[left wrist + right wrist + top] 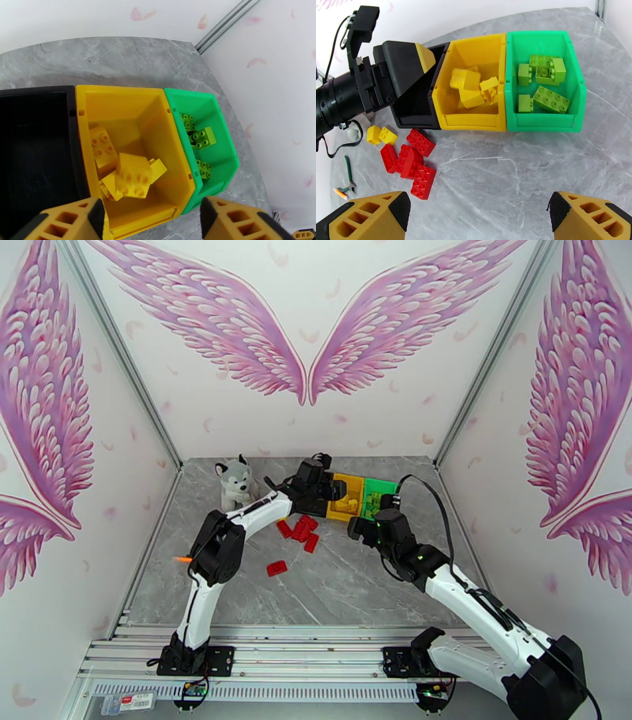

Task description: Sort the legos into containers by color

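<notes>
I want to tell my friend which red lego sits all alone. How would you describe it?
Find the three bins at the table's far side. A pile of red legos lies before them. The lone red lego sits apart, closer to the table's near edge.

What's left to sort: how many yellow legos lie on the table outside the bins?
2: one yellow lego and another against it, on the table by the black bin. The left arm may hide more.

White arms, black joints, black cables, yellow ribbed tool fingers, black pads.
</notes>
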{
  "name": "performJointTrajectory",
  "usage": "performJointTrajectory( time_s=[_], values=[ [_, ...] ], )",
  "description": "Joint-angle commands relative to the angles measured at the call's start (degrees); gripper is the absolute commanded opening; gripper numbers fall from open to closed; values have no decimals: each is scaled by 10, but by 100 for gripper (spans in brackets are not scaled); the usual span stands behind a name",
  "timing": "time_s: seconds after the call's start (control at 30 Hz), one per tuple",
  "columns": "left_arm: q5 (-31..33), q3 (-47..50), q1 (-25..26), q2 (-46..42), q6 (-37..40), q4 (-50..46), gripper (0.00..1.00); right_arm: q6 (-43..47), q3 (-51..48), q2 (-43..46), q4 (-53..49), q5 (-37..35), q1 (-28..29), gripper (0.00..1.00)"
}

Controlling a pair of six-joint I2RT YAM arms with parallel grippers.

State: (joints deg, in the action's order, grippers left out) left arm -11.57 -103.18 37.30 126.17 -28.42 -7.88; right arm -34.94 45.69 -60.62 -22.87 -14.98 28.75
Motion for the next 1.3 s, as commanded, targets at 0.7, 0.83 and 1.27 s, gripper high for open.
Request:
performJointTrajectory(
  time_s=[0.7, 0.83, 1.27],
  values=[
    [396, 376, 13, -373, 127, 65, 99, 2, -27, -23, 71, 102, 2, 99],
    [260, 382, -68, -347, 58, 30, 73, 5, -30, -31, 87, 123, 14, 99],
    [230, 358, -145, -214, 34, -44, 71, 32, 38, -175, 83, 142, 100, 99]
  ],
)
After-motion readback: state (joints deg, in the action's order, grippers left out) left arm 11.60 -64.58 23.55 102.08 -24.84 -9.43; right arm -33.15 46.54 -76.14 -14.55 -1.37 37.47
